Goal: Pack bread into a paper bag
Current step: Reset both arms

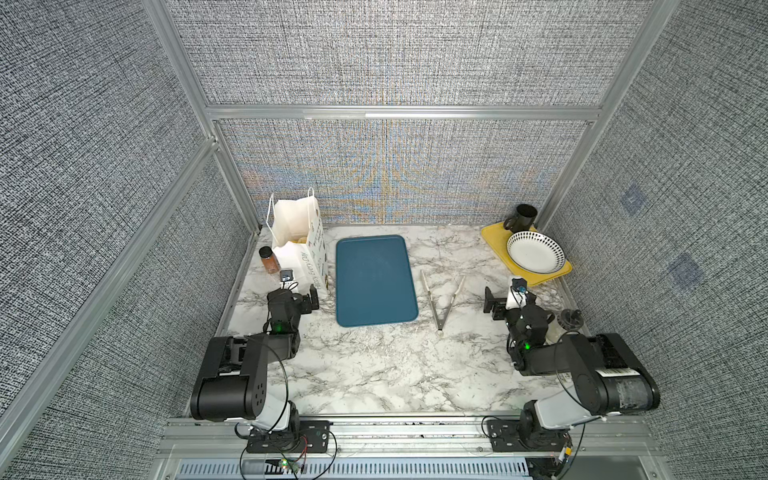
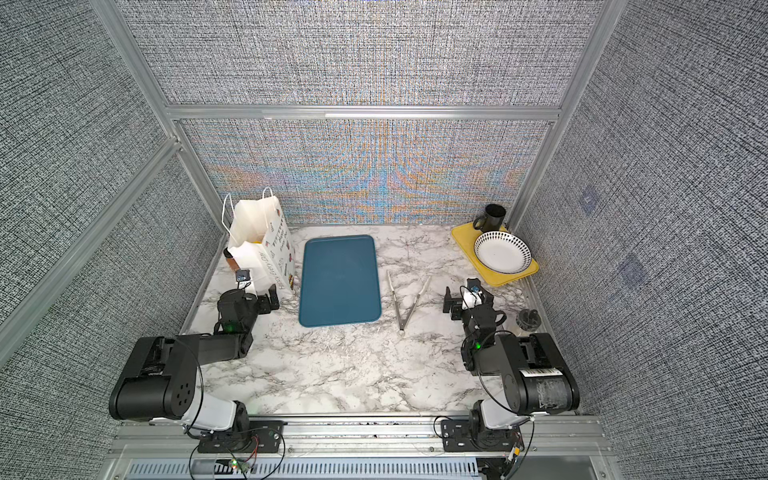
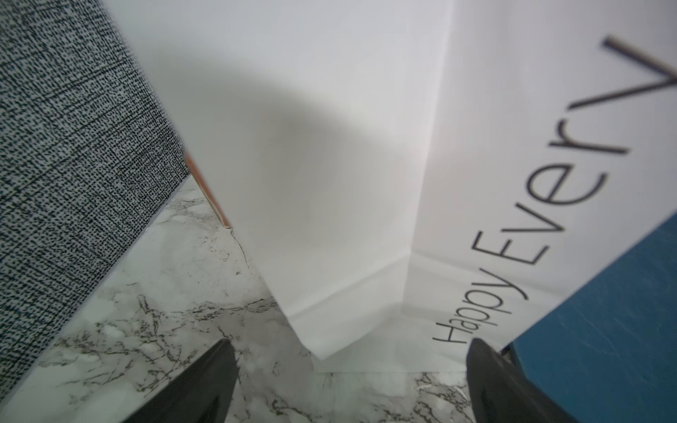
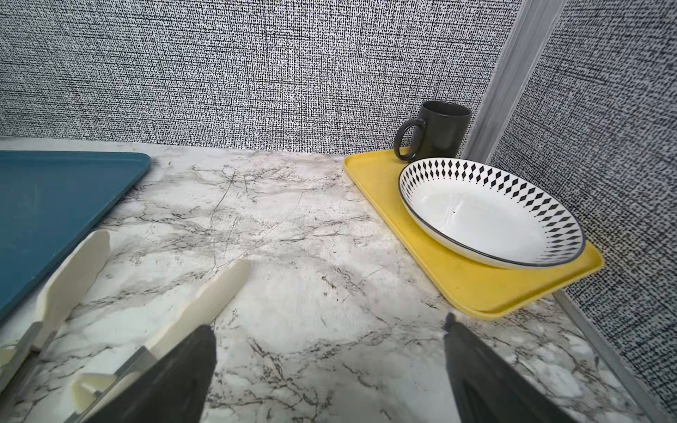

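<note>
Blue tray (image 1: 376,282) btwn paper bag (image 1: 299,257) & tongs (image 1: 439,322), jar (image 1: 268,259) beside bag

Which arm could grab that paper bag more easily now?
Left, probably. The left tool, open, sits right beside the paper bag; the right tool, also open, is across the blue tray, by the tongs.

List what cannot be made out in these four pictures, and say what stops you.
- How much bread is packed: in both top views the tall white paper bag's walls hide all but a yellowish glimpse.
- Black-lidded brown spice jar: the bag hides most of it in the left wrist view; label too small elsewhere.
- Clear dark-topped object: right arm partly covers it in both top views.
- Cream-tipped metal tongs: right wrist view's edge cuts them off.
</note>
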Controlling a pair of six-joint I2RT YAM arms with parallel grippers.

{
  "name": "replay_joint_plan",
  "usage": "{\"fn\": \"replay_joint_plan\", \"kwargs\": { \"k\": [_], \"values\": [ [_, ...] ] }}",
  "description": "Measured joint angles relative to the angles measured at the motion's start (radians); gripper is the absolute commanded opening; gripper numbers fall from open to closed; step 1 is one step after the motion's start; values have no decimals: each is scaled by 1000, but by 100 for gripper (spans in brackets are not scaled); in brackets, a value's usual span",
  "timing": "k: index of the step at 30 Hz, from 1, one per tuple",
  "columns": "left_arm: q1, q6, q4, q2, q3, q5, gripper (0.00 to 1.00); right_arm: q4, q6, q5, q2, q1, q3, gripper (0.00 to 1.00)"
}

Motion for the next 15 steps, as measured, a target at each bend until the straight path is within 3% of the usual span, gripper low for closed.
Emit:
{"fn": "replay_joint_plan", "kwargs": {
  "k": [15],
  "values": [
    [0,0,0,0,0,0,99,-16,10,-29,8,-18,17,99]
  ]
}}
